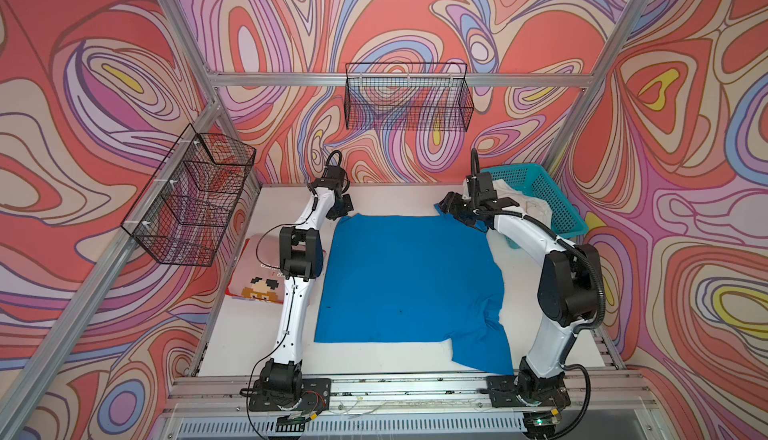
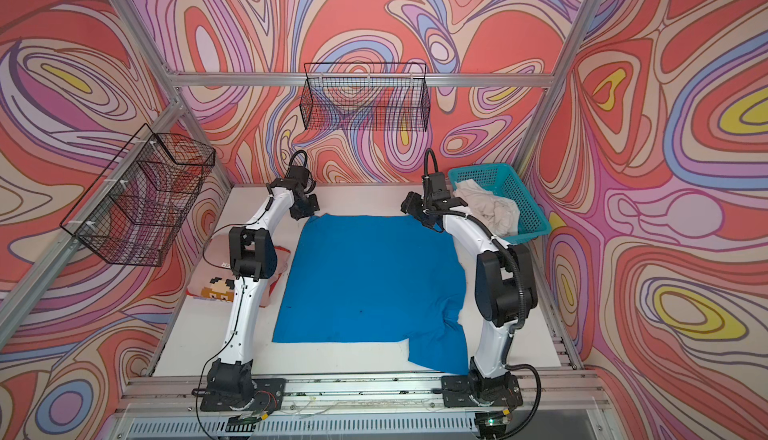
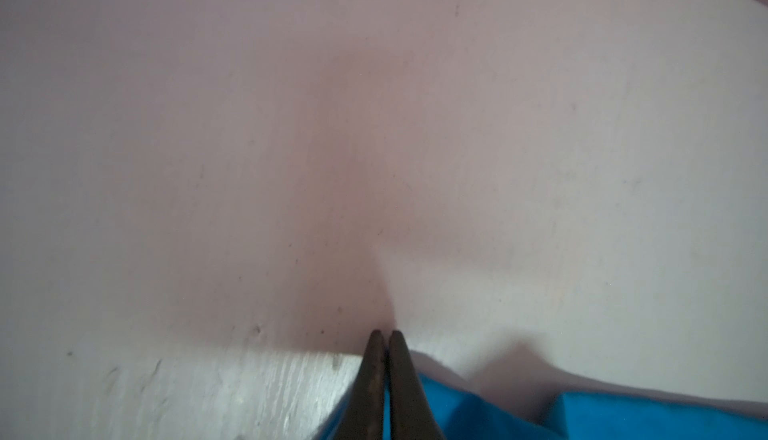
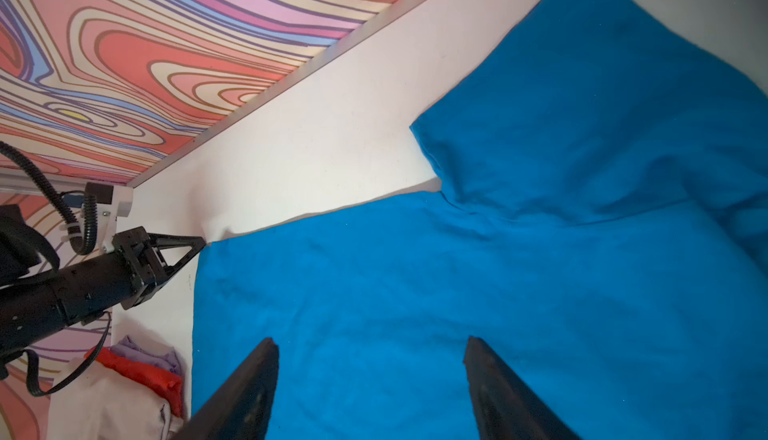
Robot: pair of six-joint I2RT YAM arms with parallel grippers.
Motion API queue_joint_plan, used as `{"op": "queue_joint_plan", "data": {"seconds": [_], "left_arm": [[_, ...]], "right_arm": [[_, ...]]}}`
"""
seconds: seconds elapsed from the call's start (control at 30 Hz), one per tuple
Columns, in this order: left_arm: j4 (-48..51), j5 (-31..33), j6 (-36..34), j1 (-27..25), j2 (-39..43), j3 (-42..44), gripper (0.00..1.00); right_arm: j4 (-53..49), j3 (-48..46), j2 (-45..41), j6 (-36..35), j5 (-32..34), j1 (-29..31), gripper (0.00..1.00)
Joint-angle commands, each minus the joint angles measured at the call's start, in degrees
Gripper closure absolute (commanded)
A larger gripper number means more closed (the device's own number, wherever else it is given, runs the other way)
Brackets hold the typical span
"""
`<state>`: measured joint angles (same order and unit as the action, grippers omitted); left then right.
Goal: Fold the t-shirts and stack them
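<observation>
your left gripper (image 3: 384,334) has its two fingers pressed together with no gap at the tips. a sliver of blue cloth shows between them lower down, so it is pinched on the blue t-shirt (image 3: 623,417). the right wrist view shows that same gripper (image 4: 203,242) with its tip right at a corner of the shirt (image 4: 498,272), the far left one in both top views (image 1: 343,209) (image 2: 305,211).

your right gripper (image 4: 370,340) has its jaws spread wide and nothing between them. it points down at the blue cloth near the shirt's far right corner (image 1: 445,206) (image 2: 409,205). you cannot tell from these views whether the fingertips touch the cloth.

the blue t-shirt (image 1: 407,276) (image 2: 365,276) lies spread mostly flat across the middle of the white table (image 1: 232,334), between your two arms. one sleeve (image 4: 582,105) lies flat off the body ahead of your right gripper. another sleeve (image 1: 482,338) sticks out at the near right, beside the right arm's base.

the pink t-shirt (image 1: 257,284) (image 2: 216,284) sits folded at the left of the table, partly under your left arm, with a pixel figure showing on top.

the off-white t-shirt (image 1: 536,205) (image 2: 490,209) is bunched in the teal mesh basket (image 1: 557,193) (image 2: 519,184) at the far right corner, just behind your right arm.
</observation>
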<state>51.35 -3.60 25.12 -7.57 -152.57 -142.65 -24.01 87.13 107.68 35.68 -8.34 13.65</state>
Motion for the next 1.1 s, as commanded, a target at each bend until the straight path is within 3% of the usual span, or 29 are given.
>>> {"op": "queue_joint_plan", "data": {"seconds": [0.0, 0.4, 0.67, 0.87, 1.07], "left_arm": [[2.03, -0.71, -0.83, 0.44, 0.41, 3.87, 1.0], [-7.33, 0.82, 1.3, 1.31, 14.17, 19.4, 1.0], [-14.38, 4.13, 1.9, 1.26, 21.56, 29.56, 1.0], [-17.67, 4.91, 1.94, 1.25, 23.56, 32.74, 1.0], [-20.38, 3.64, 2.38, 1.25, 25.58, 35.73, 1.0]], "right_arm": [[-2.11, 2.28, 3.1, 0.06, 3.14, 0.24, 0.25], [-4.15, 9.82, 10.38, -3.78, 6.95, 0.07, 0.26], [-10.27, 20.62, 18.84, -7.86, 12.15, -1.2, 0.15], [-14.52, 30.8, 27.35, -10.51, 10.49, -2.01, 0.08], [-15.15, 36.77, 33.47, -12.68, 9.42, -2.06, 0.1]]}}
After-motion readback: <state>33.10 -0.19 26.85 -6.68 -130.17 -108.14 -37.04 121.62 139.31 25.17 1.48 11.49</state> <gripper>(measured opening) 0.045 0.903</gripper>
